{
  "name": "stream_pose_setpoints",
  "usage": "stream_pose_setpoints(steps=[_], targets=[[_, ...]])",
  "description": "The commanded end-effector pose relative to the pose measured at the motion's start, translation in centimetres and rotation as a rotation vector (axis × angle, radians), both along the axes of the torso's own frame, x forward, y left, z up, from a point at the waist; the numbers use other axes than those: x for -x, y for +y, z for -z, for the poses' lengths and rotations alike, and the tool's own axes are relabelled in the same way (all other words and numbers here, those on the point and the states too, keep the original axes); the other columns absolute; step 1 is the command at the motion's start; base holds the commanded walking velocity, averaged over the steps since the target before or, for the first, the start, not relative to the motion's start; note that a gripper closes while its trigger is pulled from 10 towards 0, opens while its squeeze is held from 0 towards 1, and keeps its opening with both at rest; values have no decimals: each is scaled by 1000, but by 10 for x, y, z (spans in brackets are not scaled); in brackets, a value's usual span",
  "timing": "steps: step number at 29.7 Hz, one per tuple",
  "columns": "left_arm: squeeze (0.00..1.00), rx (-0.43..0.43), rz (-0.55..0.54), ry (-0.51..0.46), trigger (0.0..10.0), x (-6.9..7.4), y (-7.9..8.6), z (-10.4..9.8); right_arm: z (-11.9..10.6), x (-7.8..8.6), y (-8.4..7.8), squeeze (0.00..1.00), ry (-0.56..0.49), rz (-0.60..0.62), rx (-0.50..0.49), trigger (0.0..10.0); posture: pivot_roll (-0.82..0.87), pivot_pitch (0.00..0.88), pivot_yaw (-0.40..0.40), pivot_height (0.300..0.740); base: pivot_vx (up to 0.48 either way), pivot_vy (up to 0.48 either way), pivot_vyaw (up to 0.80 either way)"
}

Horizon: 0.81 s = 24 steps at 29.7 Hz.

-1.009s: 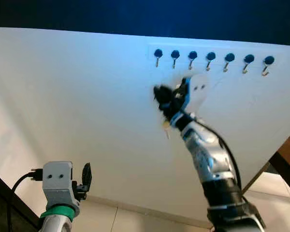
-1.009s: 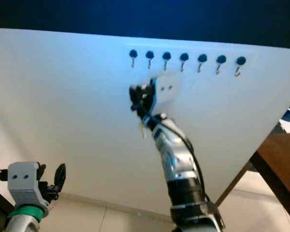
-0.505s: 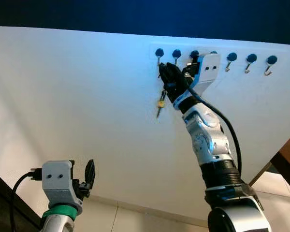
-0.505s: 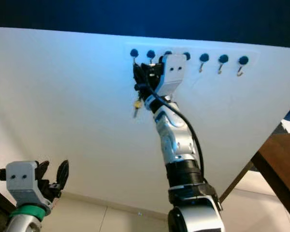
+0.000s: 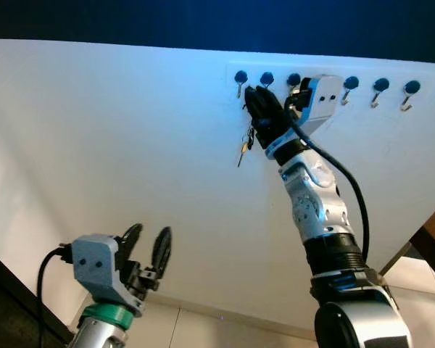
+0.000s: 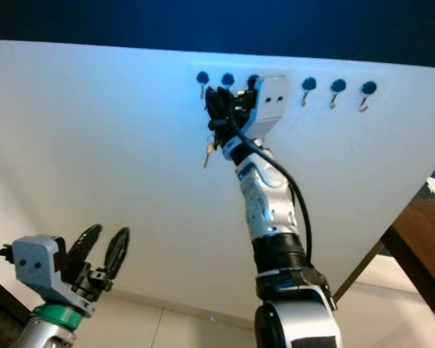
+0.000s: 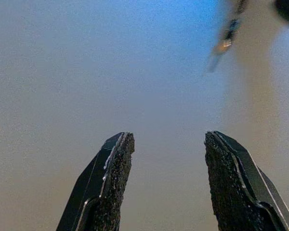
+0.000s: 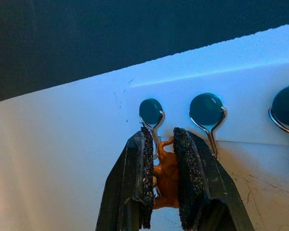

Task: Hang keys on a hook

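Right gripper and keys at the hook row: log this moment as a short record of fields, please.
right gripper: raised to the wall, just below the leftmost hook, shut on keys
keys: dangling under the fingers; orange piece pinched between the pads
hook row: dark-capped hooks on white wall
left gripper: low, open, holding nothing
hung yet: cannot tell

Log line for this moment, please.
right gripper: shut on keys, at leftmost hook | left gripper: open, moving up | hung yet: cannot tell
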<state>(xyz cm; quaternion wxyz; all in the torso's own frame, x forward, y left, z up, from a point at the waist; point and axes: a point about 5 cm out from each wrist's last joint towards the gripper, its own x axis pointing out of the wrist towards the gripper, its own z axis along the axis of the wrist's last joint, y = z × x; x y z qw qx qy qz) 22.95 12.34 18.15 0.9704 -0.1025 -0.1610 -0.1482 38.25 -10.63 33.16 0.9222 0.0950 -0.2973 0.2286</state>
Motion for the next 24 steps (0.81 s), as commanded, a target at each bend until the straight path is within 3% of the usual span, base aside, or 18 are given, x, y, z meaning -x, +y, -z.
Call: stream_pose_setpoints(steps=[1, 5, 13, 24], targets=[[0, -13, 46, -3, 10000, 4, -4, -1, -14, 3, -2, 0, -60, -6, -36, 10000, -138, 85, 106, 740, 0, 0, 0], [0, -43, 109, -11, 10000, 6, -13, -2, -16, 6, 5, 0, -80, -53, 4, 10000, -138, 85, 106, 740, 0, 0, 0], [0, -56, 102, -7, 10000, 5, -10, 0, -10, 10, 23, 0, -97, -123, 151, 10000, -138, 85, 106, 740, 0, 0, 0], [0, -59, 105, -6, 10000, 6, -9, 0, -22, 15, 21, 0, -167, -129, 93, 10000, -138, 85, 106, 740, 0, 0, 0]])
